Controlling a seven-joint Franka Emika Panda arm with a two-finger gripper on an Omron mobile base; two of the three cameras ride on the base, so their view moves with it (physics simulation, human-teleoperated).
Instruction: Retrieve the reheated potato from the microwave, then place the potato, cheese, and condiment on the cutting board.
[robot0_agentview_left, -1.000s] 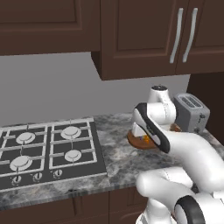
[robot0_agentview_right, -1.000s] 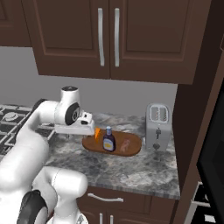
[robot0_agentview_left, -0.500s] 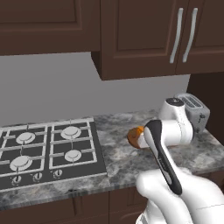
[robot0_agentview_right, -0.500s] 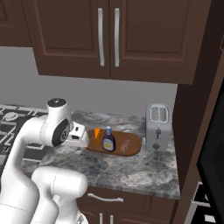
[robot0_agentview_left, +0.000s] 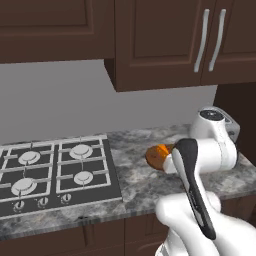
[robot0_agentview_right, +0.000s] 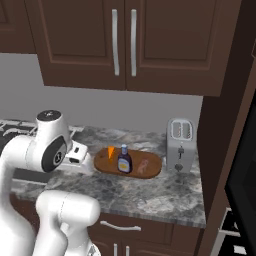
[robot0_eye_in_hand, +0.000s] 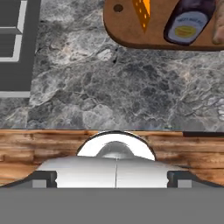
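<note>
Under my claw (robot0_eye_in_hand: 112, 177) in the hand view is the front edge of the bench (robot0_eye_in_hand: 122, 87), with wooden floor (robot0_eye_in_hand: 26, 148) below it. The claw is released: its two tips stand wide apart, and it holds and touches nothing. Ahead of it lies bare grey stone, open room up to the cutting board (robot0_eye_in_hand: 127, 26). On that board stand the cheese (robot0_eye_in_hand: 142, 11) and, just beside it, the condiment (robot0_eye_in_hand: 188, 22). The potato (robot0_agentview_right: 142, 166) lies past the bottle, also on the board. The stove (robot0_eye_in_hand: 13, 43) is at the other side of the claw, and the toaster (robot0_agentview_right: 180, 145) stands beyond the board.
</note>
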